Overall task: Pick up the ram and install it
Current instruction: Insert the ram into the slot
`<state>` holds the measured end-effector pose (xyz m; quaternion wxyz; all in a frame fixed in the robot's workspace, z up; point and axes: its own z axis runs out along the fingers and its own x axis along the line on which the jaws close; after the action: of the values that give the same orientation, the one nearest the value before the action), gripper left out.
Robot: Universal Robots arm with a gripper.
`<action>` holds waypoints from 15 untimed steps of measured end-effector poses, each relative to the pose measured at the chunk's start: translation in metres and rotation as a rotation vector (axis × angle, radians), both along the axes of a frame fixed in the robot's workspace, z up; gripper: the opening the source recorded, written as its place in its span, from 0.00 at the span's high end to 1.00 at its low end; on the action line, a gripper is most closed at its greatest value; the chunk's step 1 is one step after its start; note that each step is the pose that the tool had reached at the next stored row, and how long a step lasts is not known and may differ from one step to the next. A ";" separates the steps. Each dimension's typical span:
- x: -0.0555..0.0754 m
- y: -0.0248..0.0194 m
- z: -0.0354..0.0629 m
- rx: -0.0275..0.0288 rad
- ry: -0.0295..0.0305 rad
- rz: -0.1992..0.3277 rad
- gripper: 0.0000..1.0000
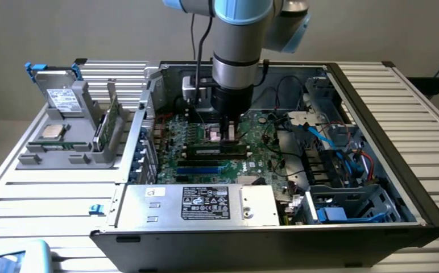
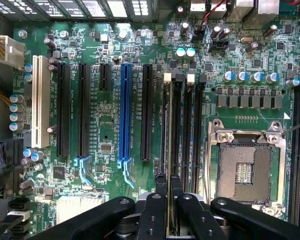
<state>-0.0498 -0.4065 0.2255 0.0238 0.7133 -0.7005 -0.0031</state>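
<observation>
A grey and blue robot arm point(image 1: 231, 57) reaches straight down into the open dark metal computer case point(image 1: 424, 216), which lies on a white slatted table point(image 1: 53, 199). Its black two-finger gripper point(image 2: 168, 176) is low over the green motherboard point(image 2: 105, 130), about in the middle of the case. The fingers point(image 2: 160, 205) are almost together, with only a narrow gap, and in this gap they pinch the long, thin green ram stick point(image 2: 165, 125). The ram stick stands on its edge along a black memory slot with a white latch point(image 2: 166, 77) at its end. It is between the long blue expansion slot point(image 2: 125, 115) and the square silver processor socket point(image 2: 245, 172). Whether it is pushed fully into the slot, I cannot tell. At the near side of the case sits a silver power supply box point(image 1: 204, 205). Outside the case, at the exterior view's left, a grey plastic holder point(image 1: 60, 156) carries a silver hard drive with a white label point(image 1: 62, 99).
</observation>
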 end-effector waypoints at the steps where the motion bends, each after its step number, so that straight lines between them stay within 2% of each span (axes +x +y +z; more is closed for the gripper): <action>1: 0.000 0.0000 -0.0004 -0.0001 0.0000 -0.001 0.85; 15: -0.002 -0.0006 -0.0004 0.0000 -0.0055 -0.016 0.85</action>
<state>-0.0519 -0.4072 0.2251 0.0219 0.7077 -0.7062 -0.0013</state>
